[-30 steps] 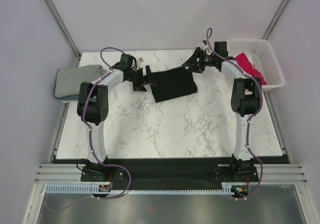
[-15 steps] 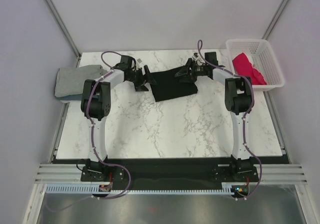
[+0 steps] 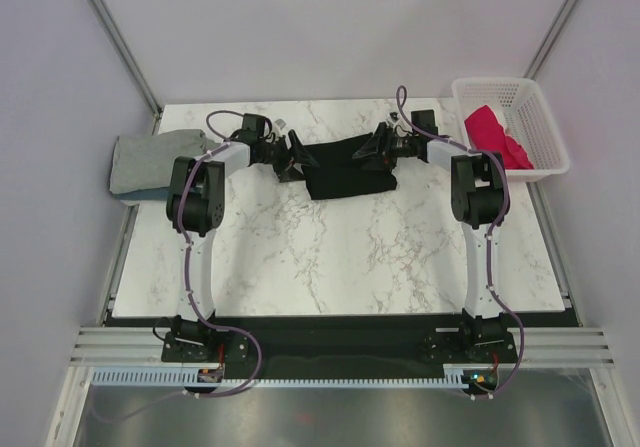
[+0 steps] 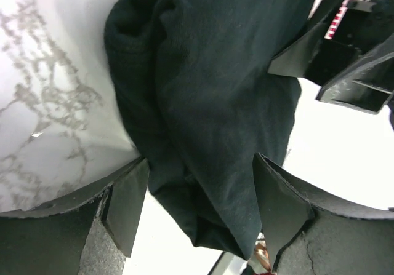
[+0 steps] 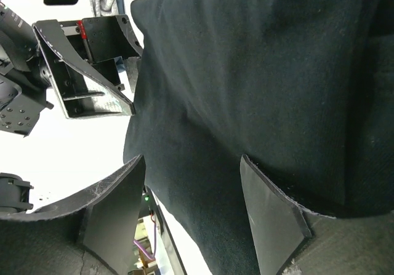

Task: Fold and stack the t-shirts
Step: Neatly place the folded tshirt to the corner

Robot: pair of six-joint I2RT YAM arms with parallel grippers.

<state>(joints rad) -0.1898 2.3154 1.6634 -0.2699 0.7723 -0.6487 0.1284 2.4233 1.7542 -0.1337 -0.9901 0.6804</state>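
A black t-shirt (image 3: 345, 167) lies folded in a compact band at the back middle of the table. My left gripper (image 3: 297, 159) is at its left end, jaws open with the bunched cloth (image 4: 209, 72) between the fingers (image 4: 200, 164). At the shirt's right end my right gripper (image 3: 380, 150) also stands open, straddling the black cloth (image 5: 265, 72) in its wrist view (image 5: 192, 161). A grey t-shirt (image 3: 140, 162) rests folded at the table's left edge, with a blue one (image 3: 128, 197) showing under it. A crimson-pink t-shirt (image 3: 495, 132) sits in the basket.
The white lattice basket (image 3: 548, 127) stands at the back right corner. The two grippers face each other across the shirt, about a shirt-width apart. Marble tabletop (image 3: 330, 257) stretches toward the arm bases. Walls close in the back and both sides.
Both grippers slid inward over the black t-shirt's ends. The shirt went from a slanted spread to a narrower, bunched band. The left jaws have narrowed; the right jaws kept their width.
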